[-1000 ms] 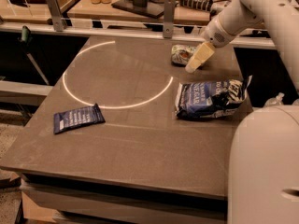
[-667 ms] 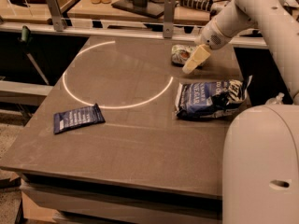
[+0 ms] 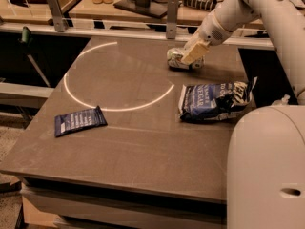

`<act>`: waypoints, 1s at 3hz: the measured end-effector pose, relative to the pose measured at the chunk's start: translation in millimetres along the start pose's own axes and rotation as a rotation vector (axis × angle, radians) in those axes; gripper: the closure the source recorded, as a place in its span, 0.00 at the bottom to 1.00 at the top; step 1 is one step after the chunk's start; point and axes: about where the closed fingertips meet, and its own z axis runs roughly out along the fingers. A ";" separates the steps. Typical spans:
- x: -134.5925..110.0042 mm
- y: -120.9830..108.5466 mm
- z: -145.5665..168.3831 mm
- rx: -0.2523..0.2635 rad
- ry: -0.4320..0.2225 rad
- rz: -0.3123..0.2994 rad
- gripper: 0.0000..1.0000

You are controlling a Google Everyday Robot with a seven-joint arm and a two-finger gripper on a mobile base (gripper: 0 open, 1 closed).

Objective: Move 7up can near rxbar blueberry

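The 7up can (image 3: 177, 59) lies on its side at the far right of the table, silvery end towards me, with a white-and-green label. My gripper (image 3: 194, 53) comes down from the upper right on the white arm and sits right over the can's right part, touching or nearly touching it. The rxbar blueberry (image 3: 79, 120), a flat dark blue wrapper, lies at the near left of the table, far from the can.
A puffy dark blue-and-white chip bag (image 3: 217, 100) lies right of centre, in front of the can. A bright ring of light (image 3: 71, 92) marks the tabletop. The robot's white body (image 3: 267, 171) fills the lower right. A rail with posts (image 3: 172, 18) runs behind the table.
My gripper has shifted a little to the left, closer over the can. The can has shifted a little to the left; the bar and the chip bag have stayed in place.
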 end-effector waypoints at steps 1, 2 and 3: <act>-38.0 31.6 -4.8 -0.066 -0.063 -0.098 0.87; -40.1 32.6 -1.1 -0.070 -0.066 -0.102 1.00; -40.1 32.6 -1.1 -0.070 -0.066 -0.102 1.00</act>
